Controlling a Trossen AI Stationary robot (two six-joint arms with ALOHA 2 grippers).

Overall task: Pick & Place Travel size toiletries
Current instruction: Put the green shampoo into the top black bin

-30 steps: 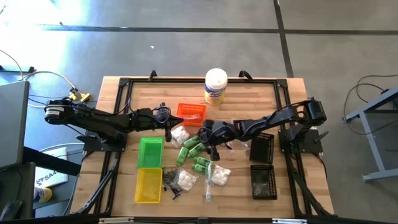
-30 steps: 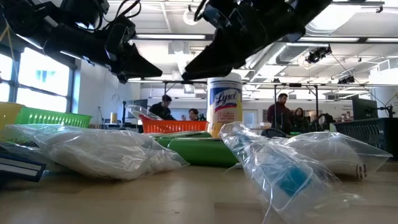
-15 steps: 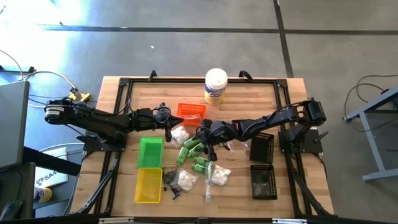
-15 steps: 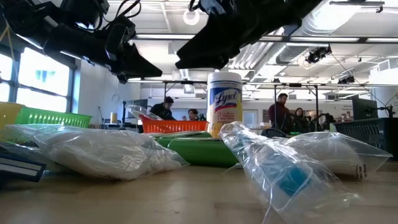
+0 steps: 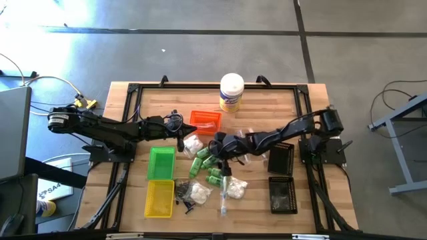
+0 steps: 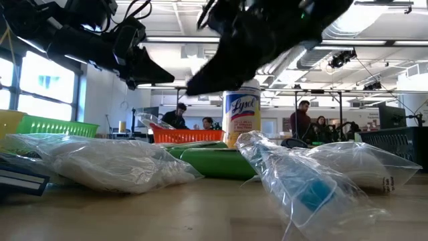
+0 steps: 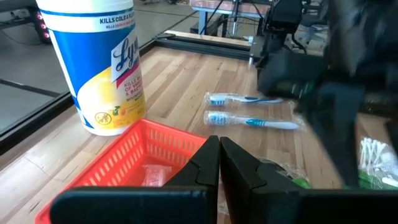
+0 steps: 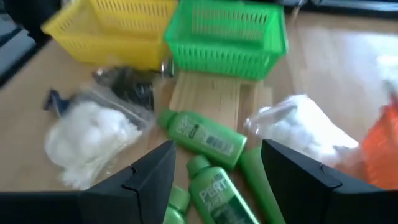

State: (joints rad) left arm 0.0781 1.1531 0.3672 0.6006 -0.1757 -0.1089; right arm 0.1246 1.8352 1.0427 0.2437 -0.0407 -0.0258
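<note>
Hovering: right gripper (image 8: 214, 168), fingers spread wide, holding nothing, above small green plastic bottles (image 8: 208, 140)
Bottles: just beside green mesh tray (image 5: 161, 163)
Left gripper (image 7: 219, 163): fingers pressed together, empty, over orange mesh tray (image 7: 134, 158)

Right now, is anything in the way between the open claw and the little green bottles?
Nothing visible is. The right gripper hangs open just above the green bottles, with only air between them. Cotton bags lie beside the bottles, not over them.
</note>
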